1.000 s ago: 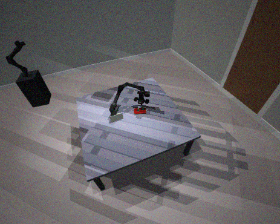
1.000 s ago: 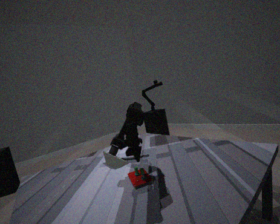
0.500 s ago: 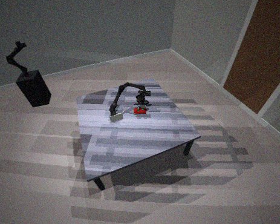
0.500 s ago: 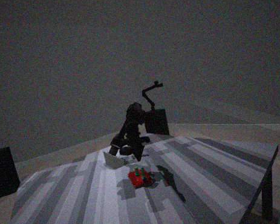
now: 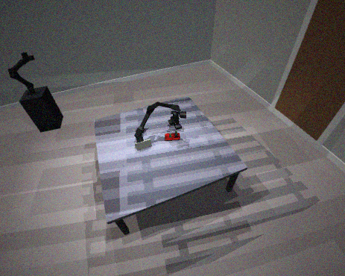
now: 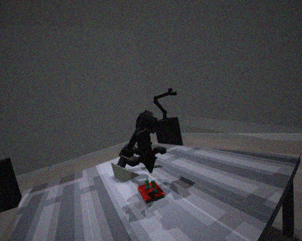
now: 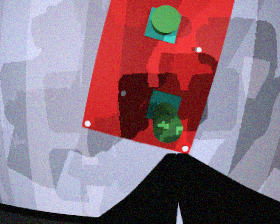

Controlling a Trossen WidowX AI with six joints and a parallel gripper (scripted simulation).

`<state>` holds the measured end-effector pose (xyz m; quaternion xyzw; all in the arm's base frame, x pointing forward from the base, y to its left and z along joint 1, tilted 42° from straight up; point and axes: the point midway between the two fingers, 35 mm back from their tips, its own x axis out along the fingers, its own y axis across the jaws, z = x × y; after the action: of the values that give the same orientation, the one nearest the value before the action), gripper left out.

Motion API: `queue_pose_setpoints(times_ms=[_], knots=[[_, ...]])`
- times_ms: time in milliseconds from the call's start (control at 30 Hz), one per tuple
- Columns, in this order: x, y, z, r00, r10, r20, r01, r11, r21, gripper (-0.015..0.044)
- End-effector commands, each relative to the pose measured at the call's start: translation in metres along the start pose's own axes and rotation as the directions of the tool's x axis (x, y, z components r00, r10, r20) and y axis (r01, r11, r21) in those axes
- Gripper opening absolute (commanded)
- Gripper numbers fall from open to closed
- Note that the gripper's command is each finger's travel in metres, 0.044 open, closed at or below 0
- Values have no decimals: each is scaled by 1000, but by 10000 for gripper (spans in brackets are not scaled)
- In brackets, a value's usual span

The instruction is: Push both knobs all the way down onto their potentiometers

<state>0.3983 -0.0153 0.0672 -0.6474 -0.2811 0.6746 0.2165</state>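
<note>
Hanging over the grey striped table (image 5: pixel 197 160), the black parallel-jaw gripper (image 7: pixel 178 206) has its fingers pressed together with nothing between them; in the wrist view only a thin pale slit divides the two dark fingertips. Just beyond those fingertips lies the flat red rectangular circuit board (image 7: pixel 119 53), white-dotted at its corners, on the table top. Nearest the fingers, close to the board's near edge, stands a round green knob (image 7: pixel 168 126) on a teal square potentiometer (image 7: pixel 164 102); it falls within the dark shadow cast on the board. Farther from the fingers, toward the board's far end, a second round green knob (image 7: pixel 165 20) sits on its own teal potentiometer (image 7: pixel 154 30), lit and unshadowed. Whether either knob is seated fully down cannot be told. In the exterior view the gripper (image 6: pixel 150 169) is raised clear of the board (image 6: pixel 151 192), apart from both knobs. Beside the arm's base rests a pale wedge-shaped plate (image 6: pixel 123 173).
</note>
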Motion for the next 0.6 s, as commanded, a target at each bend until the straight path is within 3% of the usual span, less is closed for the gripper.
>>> queue_pose_setpoints(times_ms=[0,567], knots=[[12,0,-1,1000,4,1,-4,1000,12,0],[32,0,-1,1000,3,1,-3,1000,11,0]])
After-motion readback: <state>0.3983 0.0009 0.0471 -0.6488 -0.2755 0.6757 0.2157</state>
